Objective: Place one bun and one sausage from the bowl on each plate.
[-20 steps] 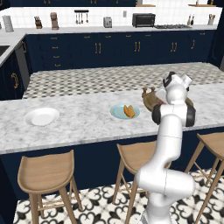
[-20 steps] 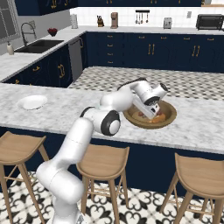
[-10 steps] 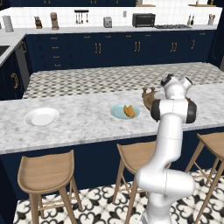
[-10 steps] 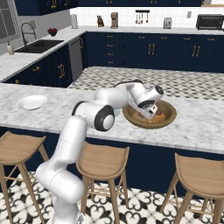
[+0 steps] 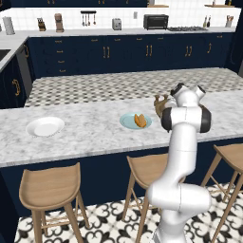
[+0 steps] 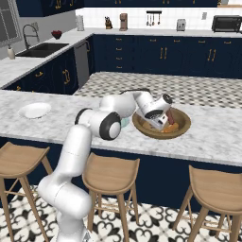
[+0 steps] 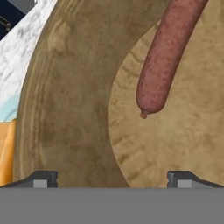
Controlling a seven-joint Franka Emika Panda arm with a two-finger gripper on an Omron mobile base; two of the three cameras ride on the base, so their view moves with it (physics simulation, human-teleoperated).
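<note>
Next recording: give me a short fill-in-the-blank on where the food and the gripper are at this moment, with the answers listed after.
1. The gripper is lowered into the wooden ____.
2. In the hand view, the reddish-brown item lying on the bowl floor ahead of the fingertips is a ____.
3. The teal plate already carries a ____.
4. The white plate holds ____ food.

Missing words: bowl; sausage; bun; no

From your left base camera the arm hides most of the bowl point(image 5: 159, 105), and the hand camera's top edge cuts off the sausage point(image 7: 168, 52) lying inside it.
</note>
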